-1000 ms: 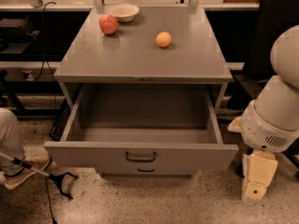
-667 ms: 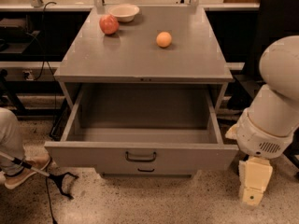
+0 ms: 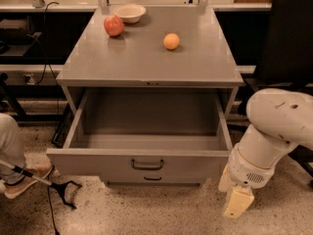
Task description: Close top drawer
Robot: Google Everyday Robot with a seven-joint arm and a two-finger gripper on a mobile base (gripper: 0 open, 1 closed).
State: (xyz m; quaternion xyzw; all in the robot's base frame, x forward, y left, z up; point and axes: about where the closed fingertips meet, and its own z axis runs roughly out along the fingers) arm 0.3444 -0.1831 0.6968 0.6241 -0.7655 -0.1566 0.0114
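The top drawer (image 3: pixel 146 153) of the gray metal cabinet stands pulled far out and is empty inside. Its flat front faces me with a small dark bar handle (image 3: pixel 146 164) at the middle. A second drawer's handle (image 3: pixel 152 178) shows just below it. My gripper (image 3: pixel 237 199) hangs low at the drawer's right front corner, beside the drawer front and apart from the handle. The white arm (image 3: pixel 274 131) bends above it at the right.
On the cabinet top (image 3: pixel 146 58) lie a red apple (image 3: pixel 113 25), a white bowl (image 3: pixel 129 12) and an orange (image 3: pixel 171 41). A person's leg and shoe (image 3: pixel 14 175) and a black grabber tool (image 3: pixel 58 186) are on the floor at the left. A dark chair (image 3: pixel 288 43) stands at the right.
My arm has moved left and down toward the drawer's right front corner. The drawer has not moved.
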